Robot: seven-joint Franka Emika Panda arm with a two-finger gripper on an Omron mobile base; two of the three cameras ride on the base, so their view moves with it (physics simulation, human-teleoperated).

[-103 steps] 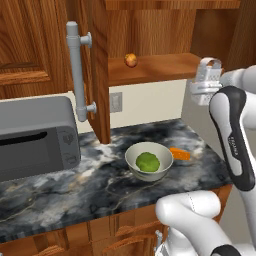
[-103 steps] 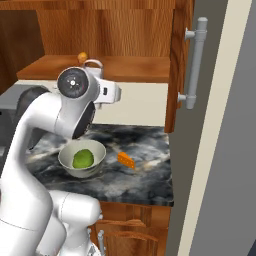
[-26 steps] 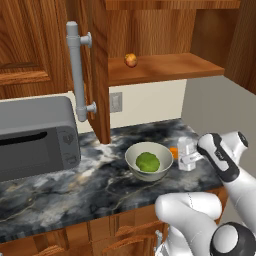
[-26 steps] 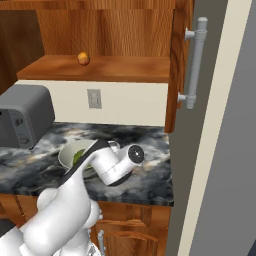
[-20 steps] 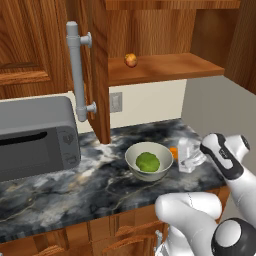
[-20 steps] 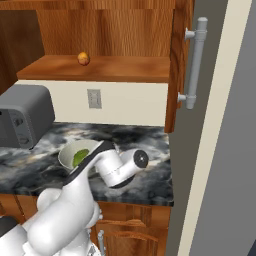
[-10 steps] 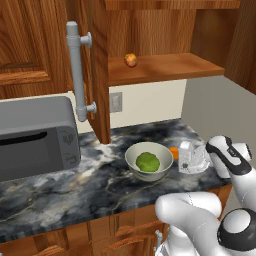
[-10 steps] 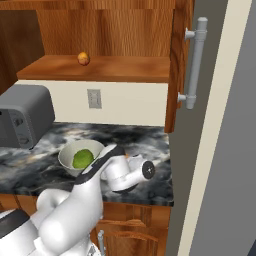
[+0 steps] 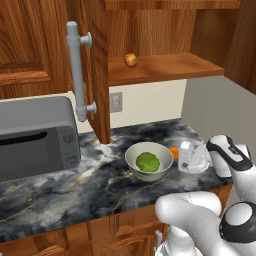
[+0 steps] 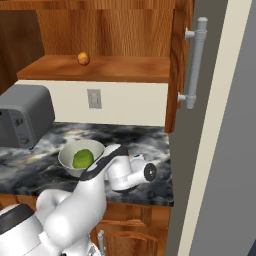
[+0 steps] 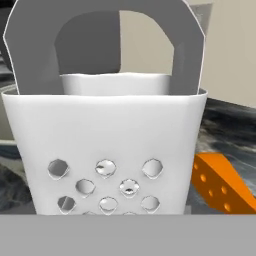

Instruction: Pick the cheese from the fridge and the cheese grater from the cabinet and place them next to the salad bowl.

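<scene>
Here, closest to me, my gripper (image 9: 202,159) is at the small silvery-white box grater with dotted perforated faces and a loop handle (image 11: 107,150), which stands upright on the dark marbled stone counter (image 9: 75,190); my jaws are spread wide, but I cannot tell whether they touch its sides. Just beside the grater lies the bright orange wedge of cheese (image 11: 221,184), and next to the cheese sits the off-white round salad bowl (image 9: 148,161). I judge the grater has yet to be moved closer to the bowl before I back away. The bowl holds one green leafy ball (image 9: 147,162). Farther back, the brown wooden wall cabinet (image 9: 165,67) stands open, its shelf holding a single round yellow-orange fruit (image 9: 130,60).
</scene>
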